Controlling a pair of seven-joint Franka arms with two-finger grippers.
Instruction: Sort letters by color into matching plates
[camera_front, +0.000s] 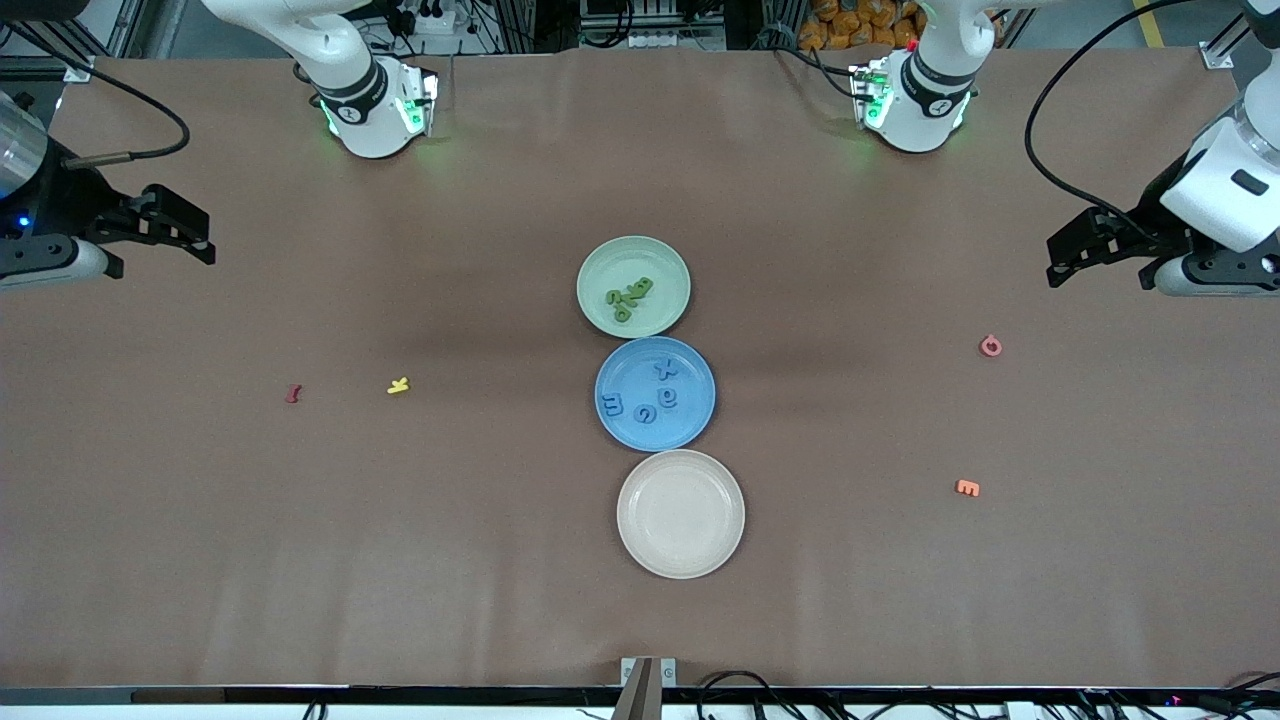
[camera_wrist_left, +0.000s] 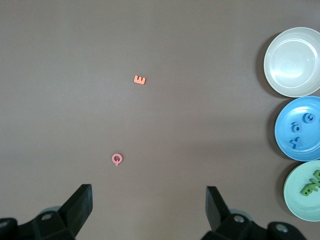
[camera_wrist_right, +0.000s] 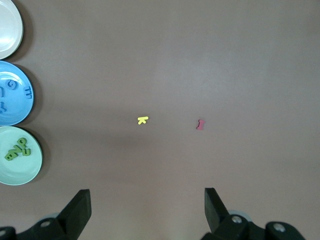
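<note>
Sort looks done; both arms parked, nothing held.
Green foam letters (camera_front: 629, 297) in pale green round plate (camera_front: 600, 266), blue foam letters (camera_front: 646, 396) in blue round plate (camera_front: 697, 425), frame centre; left gripper (camera_front: 1066, 262) and right gripper (camera_front: 196, 235) wide open, empty, to be kept clear.

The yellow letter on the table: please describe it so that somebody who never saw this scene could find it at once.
Start from the row of three plates in the middle of the table and take the middle one, the blue plate. Go from it toward the right arm's end of the table: the yellow letter lies there on the bare brown cover. Its one close neighbour, the dark red letter, lies farther toward that end; only this letter is bright yellow.
</note>
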